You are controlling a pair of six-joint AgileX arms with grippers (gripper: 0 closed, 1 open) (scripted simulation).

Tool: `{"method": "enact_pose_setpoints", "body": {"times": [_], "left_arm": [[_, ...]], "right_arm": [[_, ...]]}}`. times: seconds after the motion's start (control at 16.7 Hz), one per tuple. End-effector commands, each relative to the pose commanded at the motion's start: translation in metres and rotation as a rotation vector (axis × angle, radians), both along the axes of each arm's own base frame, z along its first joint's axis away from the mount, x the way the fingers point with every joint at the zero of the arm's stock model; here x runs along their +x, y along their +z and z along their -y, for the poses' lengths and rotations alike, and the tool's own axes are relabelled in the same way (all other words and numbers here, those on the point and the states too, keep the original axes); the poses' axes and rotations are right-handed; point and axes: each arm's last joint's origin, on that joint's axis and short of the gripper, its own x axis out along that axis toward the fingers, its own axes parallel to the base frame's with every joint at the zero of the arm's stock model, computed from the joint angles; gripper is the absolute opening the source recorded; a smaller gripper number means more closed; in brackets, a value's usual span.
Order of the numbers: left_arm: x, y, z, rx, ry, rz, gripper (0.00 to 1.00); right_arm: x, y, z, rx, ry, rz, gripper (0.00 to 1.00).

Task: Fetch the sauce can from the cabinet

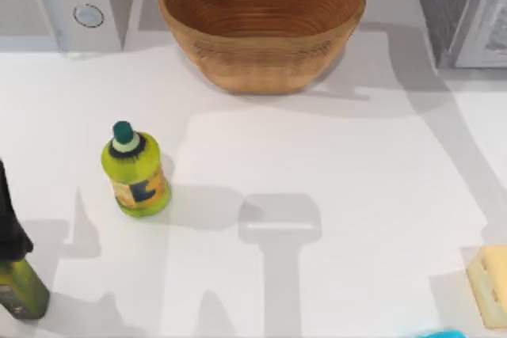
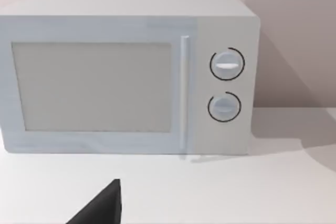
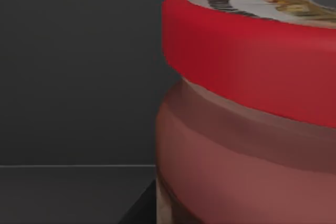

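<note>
The sauce can (image 3: 247, 114) is looming close before the right arm's wrist camera, inside the dark cabinet (image 1: 459, 9) at the worktop's far right; whether the jaws are gripping it I cannot tell; squeezing it squarely and withdrawing straight would be guarding against tipping it.

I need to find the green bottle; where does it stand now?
In the top view the green bottle stands upright on the table's left half, in front of the white microwave and left of the wicker basket.
</note>
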Motion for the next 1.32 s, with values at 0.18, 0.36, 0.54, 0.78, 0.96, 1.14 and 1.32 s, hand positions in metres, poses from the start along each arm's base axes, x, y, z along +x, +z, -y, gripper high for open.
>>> {"method": "enact_pose_setpoints", "body": {"times": [0.18,0.36,0.54,0.78,0.96,1.14,1.32], "left_arm": [[0.000,0.000,0.000,0.000,0.000,0.000,1.00],[0.000,0.000,0.000,0.000,0.000,0.000,1.00],[0.000,0.000,0.000,0.000,0.000,0.000,1.00],[0.000,0.000,0.000,0.000,0.000,0.000,1.00],[0.000,0.000,0.000,0.000,0.000,0.000,1.00],[0.000,0.000,0.000,0.000,0.000,0.000,1.00],[0.000,0.000,0.000,0.000,0.000,0.000,1.00]], "right_arm": [[-0.019,0.011,-0.006,0.003,-0.001,0.009,0.00],[-0.071,0.032,-0.018,0.000,0.000,0.001,0.00],[-0.139,0.051,-0.014,-0.006,0.001,-0.010,0.00],[-0.180,0.060,-0.002,0.000,0.000,0.000,0.00],[-0.179,0.060,-0.001,0.002,-0.002,0.001,0.00],[-0.180,0.057,0.001,0.002,0.010,-0.001,0.00],[-0.184,0.043,0.011,0.001,0.049,-0.010,0.00]]}}
